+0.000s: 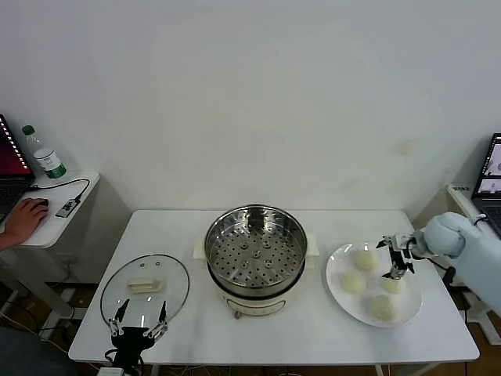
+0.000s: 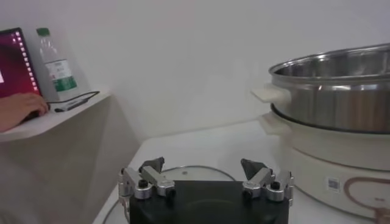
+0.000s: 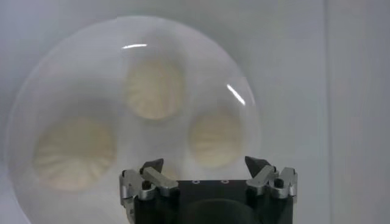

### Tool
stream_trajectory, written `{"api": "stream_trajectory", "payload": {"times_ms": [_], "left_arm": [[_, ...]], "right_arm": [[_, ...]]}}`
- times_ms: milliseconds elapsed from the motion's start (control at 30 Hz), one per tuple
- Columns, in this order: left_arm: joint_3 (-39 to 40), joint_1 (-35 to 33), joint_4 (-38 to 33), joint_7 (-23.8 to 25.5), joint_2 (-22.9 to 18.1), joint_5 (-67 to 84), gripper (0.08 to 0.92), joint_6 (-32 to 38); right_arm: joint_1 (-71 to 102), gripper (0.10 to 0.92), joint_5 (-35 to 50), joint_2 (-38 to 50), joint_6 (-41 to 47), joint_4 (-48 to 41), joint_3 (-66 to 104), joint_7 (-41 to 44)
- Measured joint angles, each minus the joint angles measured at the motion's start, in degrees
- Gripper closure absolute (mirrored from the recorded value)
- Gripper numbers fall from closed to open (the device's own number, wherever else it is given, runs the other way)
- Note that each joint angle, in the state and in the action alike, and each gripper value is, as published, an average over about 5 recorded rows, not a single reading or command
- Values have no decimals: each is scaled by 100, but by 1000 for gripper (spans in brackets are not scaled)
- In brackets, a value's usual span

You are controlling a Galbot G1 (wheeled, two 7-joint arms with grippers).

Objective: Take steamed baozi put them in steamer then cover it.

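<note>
Several off-white baozi [image 1: 354,282] lie on a white plate [image 1: 338,291] at the table's right. My right gripper [image 1: 397,259] hovers open over the plate, above the baozi [image 1: 394,285] on its right side. In the right wrist view, three baozi [image 3: 214,137] show beyond the open gripper [image 3: 206,165], which holds nothing. The steel steamer [image 1: 254,251] stands uncovered at the table's centre, its perforated tray bare. The glass cover [image 1: 145,286] lies flat at the left. My left gripper [image 1: 139,325] waits open at the front edge just before the cover [image 2: 195,173].
A side desk [image 1: 55,207] at the far left carries a laptop, a bottle [image 1: 45,153] and a person's hand [image 1: 23,221]. Another laptop [image 1: 491,176] stands at the far right. In the left wrist view the steamer [image 2: 335,91] rises to one side of the open left gripper [image 2: 204,167].
</note>
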State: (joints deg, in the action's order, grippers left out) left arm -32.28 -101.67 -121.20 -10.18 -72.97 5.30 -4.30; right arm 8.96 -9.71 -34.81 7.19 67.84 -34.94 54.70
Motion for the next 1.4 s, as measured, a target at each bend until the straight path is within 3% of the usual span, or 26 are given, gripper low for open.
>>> {"api": "stream_trajectory", "payload": {"times_ms": [633, 1267, 1400], "left_arm": [[-106, 62, 139, -48, 39, 37, 177, 65], [-143, 60, 145, -61, 38, 67, 177, 116], [-167, 58, 141, -50, 50, 80, 177, 110]], "right_arm": [[-431, 208, -87, -799, 237, -900, -603, -81], [-458, 438, -174, -1006, 293, -1070, -696, -131], [-526, 455, -120, -914, 296, -968, -767, -103]]}}
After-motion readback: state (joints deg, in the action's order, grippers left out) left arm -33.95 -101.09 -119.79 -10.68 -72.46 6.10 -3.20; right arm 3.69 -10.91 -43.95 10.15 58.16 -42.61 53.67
